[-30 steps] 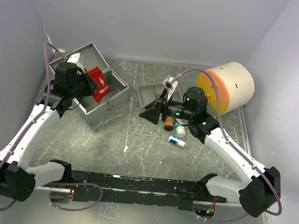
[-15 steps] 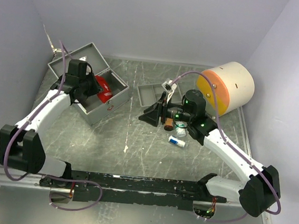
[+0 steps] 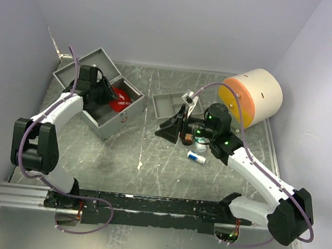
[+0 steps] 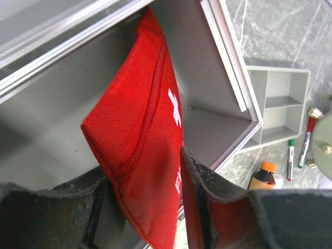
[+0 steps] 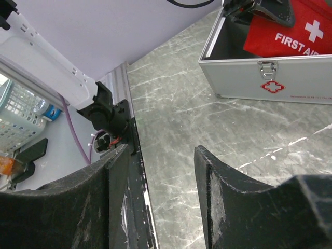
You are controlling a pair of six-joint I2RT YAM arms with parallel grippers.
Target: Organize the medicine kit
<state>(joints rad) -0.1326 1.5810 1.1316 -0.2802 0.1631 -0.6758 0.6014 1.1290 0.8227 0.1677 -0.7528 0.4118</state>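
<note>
Pointing into medicine kit [image 3: 114,126], left arm [image 3: 55,111] outstretched

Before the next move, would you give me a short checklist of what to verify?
1. Medicine kit lid open: ok.
2. Red first aid pouch over the kit's opening: ok.
3. Left gripper gripping the pouch firmly: not ok, it is opening.
4. Right gripper open and empty: ok.
5. Orange-capped brown bottle packed: not ok, it stands on the table.
</note>
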